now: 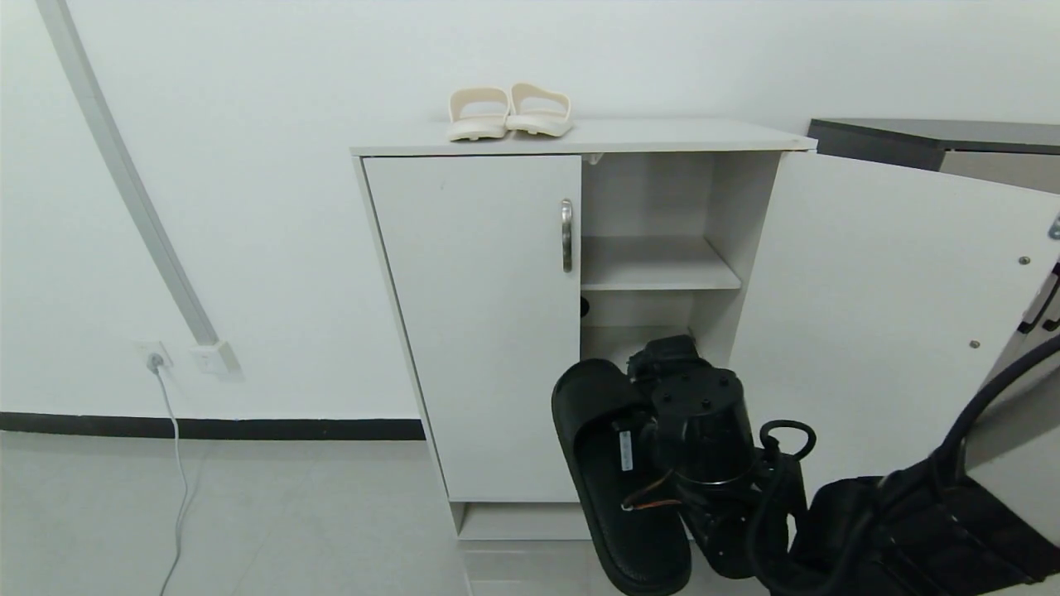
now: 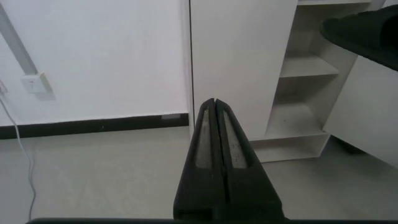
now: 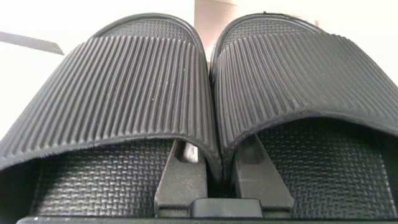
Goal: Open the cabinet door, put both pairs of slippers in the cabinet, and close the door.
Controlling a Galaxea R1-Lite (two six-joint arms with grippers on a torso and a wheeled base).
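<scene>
A white cabinet [image 1: 662, 134] stands against the wall with its left door [image 1: 472, 314] closed and its right door [image 1: 869, 314] swung open, baring a middle shelf [image 1: 654, 265]. A cream pair of slippers [image 1: 509, 112] rests on the cabinet top. My right gripper [image 3: 219, 177] is shut on a black pair of slippers [image 3: 211, 93], pinching their adjoining inner edges. In the head view the black slippers [image 1: 604, 463] hang toe-up in front of the open lower compartment. My left gripper [image 2: 214, 109] is shut on nothing, well above the floor and facing the cabinet [image 2: 242, 62].
A wall socket with a plugged cable [image 1: 153, 361] sits low on the left wall, below a grey conduit [image 1: 124, 174]. Dark-topped furniture [image 1: 936, 134] stands behind the open door. Bare floor [image 1: 290, 521] spreads left of the cabinet.
</scene>
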